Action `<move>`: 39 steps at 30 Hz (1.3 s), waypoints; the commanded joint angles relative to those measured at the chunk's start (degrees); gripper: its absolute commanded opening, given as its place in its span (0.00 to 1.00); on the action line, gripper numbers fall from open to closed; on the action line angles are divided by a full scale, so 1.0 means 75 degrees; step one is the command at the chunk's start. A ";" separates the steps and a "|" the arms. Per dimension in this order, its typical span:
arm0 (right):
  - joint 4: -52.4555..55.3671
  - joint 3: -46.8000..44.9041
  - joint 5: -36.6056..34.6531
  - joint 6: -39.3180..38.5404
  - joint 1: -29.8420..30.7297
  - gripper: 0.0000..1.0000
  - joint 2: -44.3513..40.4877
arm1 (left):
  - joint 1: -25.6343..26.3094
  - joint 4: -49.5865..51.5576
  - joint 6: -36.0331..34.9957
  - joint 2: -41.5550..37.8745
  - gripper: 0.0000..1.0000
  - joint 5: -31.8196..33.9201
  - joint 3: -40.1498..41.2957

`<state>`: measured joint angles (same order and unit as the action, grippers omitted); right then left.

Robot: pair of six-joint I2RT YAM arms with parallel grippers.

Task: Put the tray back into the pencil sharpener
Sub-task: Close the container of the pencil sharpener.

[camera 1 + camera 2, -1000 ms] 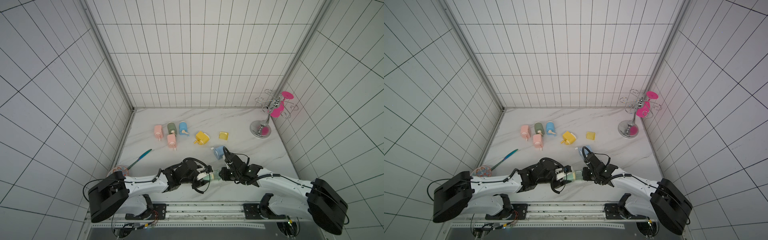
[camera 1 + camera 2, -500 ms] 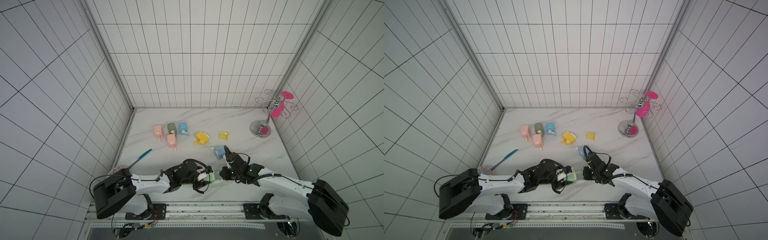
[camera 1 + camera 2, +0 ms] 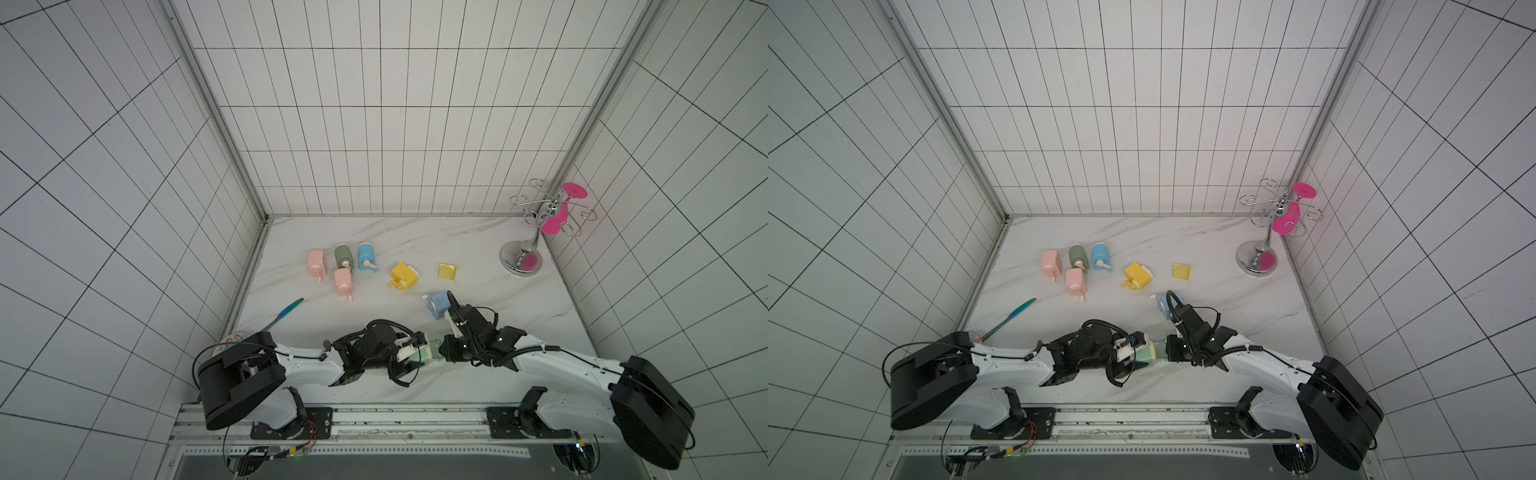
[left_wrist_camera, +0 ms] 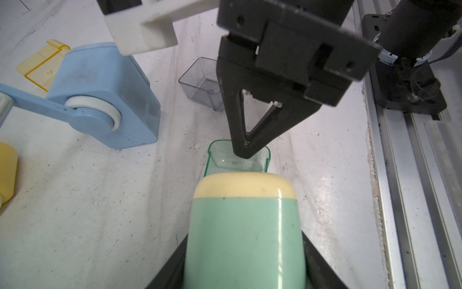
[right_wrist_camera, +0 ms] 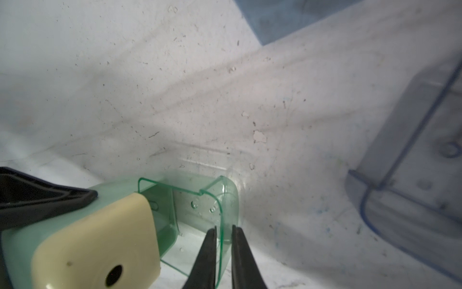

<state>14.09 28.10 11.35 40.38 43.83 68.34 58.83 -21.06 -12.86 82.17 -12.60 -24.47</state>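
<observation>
At six o'clock on the marble table (image 3: 478, 249), the left gripper (image 3: 409, 358) clamps one mint sharpener (image 4: 245, 225) while the right gripper (image 5: 223, 231), nearly closed, pinches the wall of its green tray (image 5: 205, 205), partly inserted. Six other sharpeners (image 3: 404, 274) and two loose trays (image 3: 447, 271) lie toward twelve; one rack (image 3: 520, 262) stands at two, against tiled walls (image 3: 374, 124).

Robot lab test cell here: white gridded walls (image 3: 374, 124) box in a marble tabletop (image 3: 415, 241), aluminium mounting rail (image 3: 415, 420) up front

Soft even light, faint shadows; wrist close-ups reasonably sharp
</observation>
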 commanded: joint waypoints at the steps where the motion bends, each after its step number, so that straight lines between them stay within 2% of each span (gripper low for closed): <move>1: 0.0079 -0.0102 -0.0054 -0.0134 -0.0089 0.16 0.0120 | 0.0037 -0.0400 -0.0034 0.0118 0.00 -0.0122 0.0111; 11: 0.0405 0.0216 -0.0002 -0.0704 -0.0091 0.14 0.0226 | 0.0031 -0.0854 -0.0251 0.0140 0.00 -0.0286 0.0321; 16: 0.0872 0.0457 -0.0325 -0.0932 -0.0145 0.22 0.0195 | 0.0020 -0.0942 -0.0343 0.0148 0.00 -0.0223 0.0378; 21: 0.0960 0.0598 -0.0580 -0.0942 -0.0184 0.23 0.0290 | 0.0008 -0.0901 -0.0331 0.0090 0.00 -0.0183 0.0400; 30: 0.0968 0.0868 -0.0407 -0.1141 -0.0184 0.19 0.0599 | -0.0003 -0.1043 -0.0265 0.0205 0.00 -0.0307 0.0399; 39: 0.0595 0.0684 -0.0045 -0.0669 -0.0100 0.15 0.0392 | 0.0005 -0.1294 -0.0214 0.0373 0.00 -0.0634 0.0346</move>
<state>19.70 32.40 9.58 33.78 42.78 72.38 58.83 -29.15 -13.96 84.18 -15.66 -21.93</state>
